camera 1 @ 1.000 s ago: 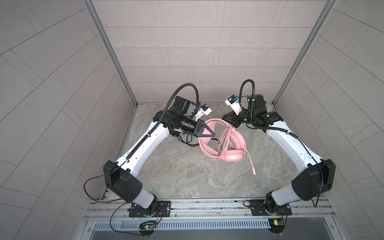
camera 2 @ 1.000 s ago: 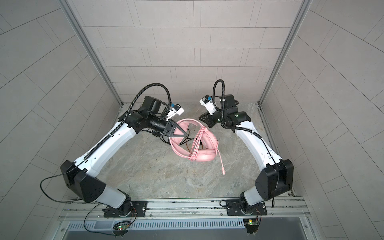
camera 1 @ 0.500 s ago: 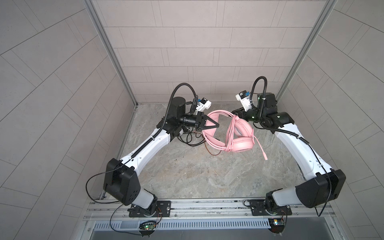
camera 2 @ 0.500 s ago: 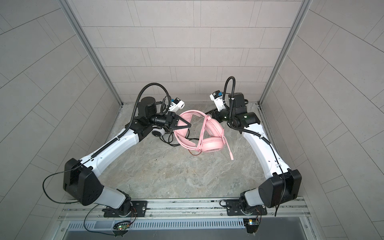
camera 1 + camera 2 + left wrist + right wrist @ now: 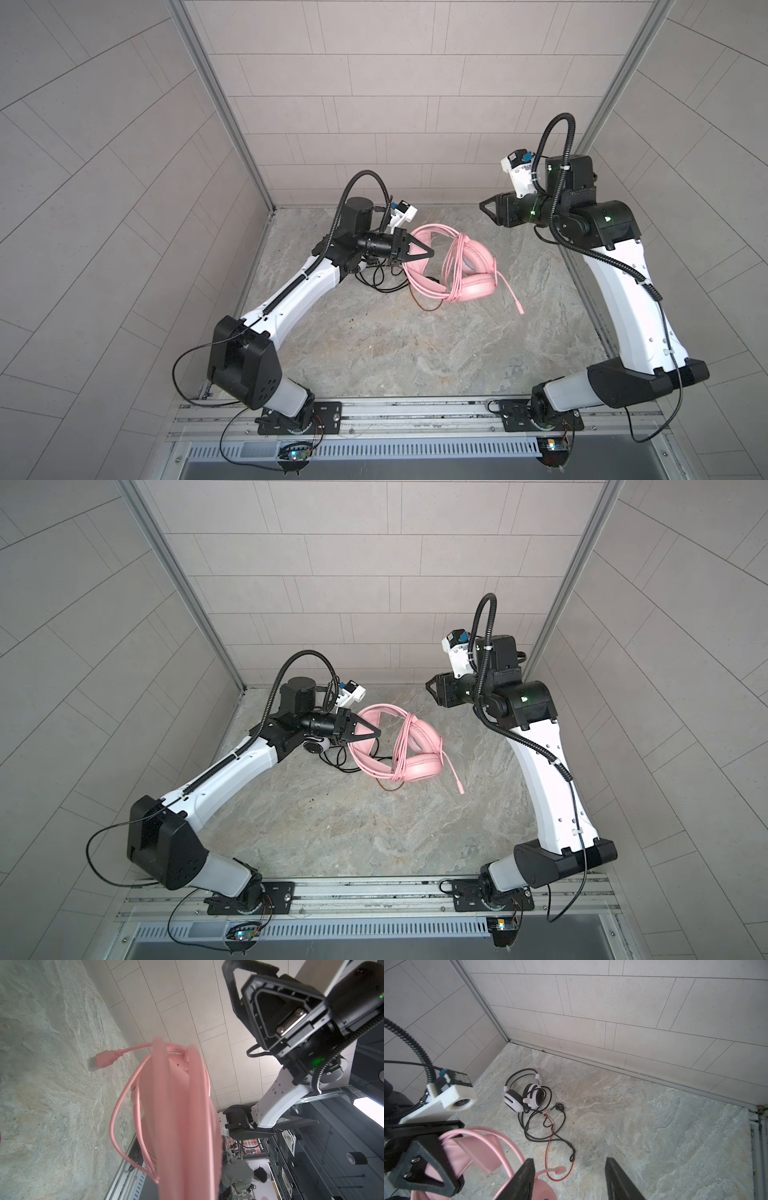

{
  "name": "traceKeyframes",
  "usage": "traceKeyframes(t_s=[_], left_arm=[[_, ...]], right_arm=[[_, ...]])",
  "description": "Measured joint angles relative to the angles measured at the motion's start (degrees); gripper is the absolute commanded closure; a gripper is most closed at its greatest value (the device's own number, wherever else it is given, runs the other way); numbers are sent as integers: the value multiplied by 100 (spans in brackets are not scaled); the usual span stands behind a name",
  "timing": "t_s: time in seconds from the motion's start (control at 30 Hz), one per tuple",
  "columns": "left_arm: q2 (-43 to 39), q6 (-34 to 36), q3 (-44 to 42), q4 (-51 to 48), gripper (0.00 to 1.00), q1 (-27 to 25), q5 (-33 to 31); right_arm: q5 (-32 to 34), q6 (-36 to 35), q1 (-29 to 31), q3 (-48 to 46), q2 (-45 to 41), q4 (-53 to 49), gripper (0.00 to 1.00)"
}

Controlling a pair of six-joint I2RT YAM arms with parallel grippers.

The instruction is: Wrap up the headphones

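The left gripper is pinching shut on the padded headband of the pink headphones, holding that end up near the middle back of the cell. The ear cups are hanging in the air, well above the marbled floor. The pink cable is lying in several loops wound across the headset, and its plug end is sticking out loose toward the right arm.

The right gripper is hanging with its jaws apart, gripping nothing, raised near the back right corner and clear of the headset.

Beneath the left arm's wrist, the white-and-black headphones are lying close to the back left corner, largely hidden in both top views. Their thin black cable is sprawling unwound across the floor toward the pink headset, with a red strand running among it.
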Motion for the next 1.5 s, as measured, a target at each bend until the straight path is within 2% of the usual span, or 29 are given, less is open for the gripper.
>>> traceKeyframes(t_s=[0.07, 0.27, 0.5, 0.83, 1.0, 1.23, 1.5], left_arm=[[28, 76, 0, -76, 100, 0, -68], [90, 258, 0, -254, 100, -31, -267], [90, 560, 2, -658, 100, -63, -437], [90, 767, 2, -1054, 100, -61, -610], [90, 890, 2, -1115, 100, -61, -614], [90, 942, 9, -1102, 100, -63, -592], [66, 927, 17, -1067, 100, -101, -599]], right_arm=[[70, 15, 195, 50, 24, -282, 31], [463, -28, 868, 94, 409, -839, 30], [1189, -225, 1451, 713, 1351, -1346, 30], [1513, -356, 1714, 852, 1672, -1714, 29], [1475, -417, 1703, 450, 1460, -1775, 29], [1364, -428, 1703, 369, 1196, -1766, 29], [1344, -424, 1698, 275, 1495, -1421, 33]])
